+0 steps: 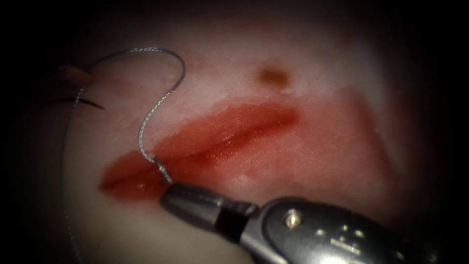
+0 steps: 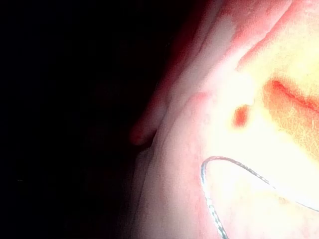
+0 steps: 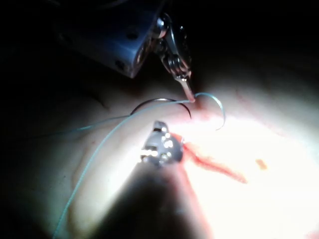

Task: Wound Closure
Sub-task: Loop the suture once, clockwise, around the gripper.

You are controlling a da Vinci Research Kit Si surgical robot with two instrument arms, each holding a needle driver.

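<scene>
The cut (image 1: 220, 142) runs slanting across the tissue (image 1: 312, 98), wet with red fluid. My right tool (image 1: 167, 189) comes in from the lower right, jaws shut on the thread (image 1: 161, 50) at the cut's left end. From there the thread loops up, arcs left and drops down the left side. Far left of the cut, my left tool (image 1: 75, 76) is dim; the right wrist view shows the left tool's tip on the thread, with the curved needle (image 3: 159, 101) beside it. The needle (image 1: 90, 102) lies left of the cut; whether it touches tissue I cannot tell.
A brown spot (image 1: 273, 76) marks the tissue beyond the cut. A red stain (image 1: 342, 146) spreads right of the cut. The left wrist view shows the thread loop (image 2: 234, 163) on pale tissue near the cut (image 2: 294, 97).
</scene>
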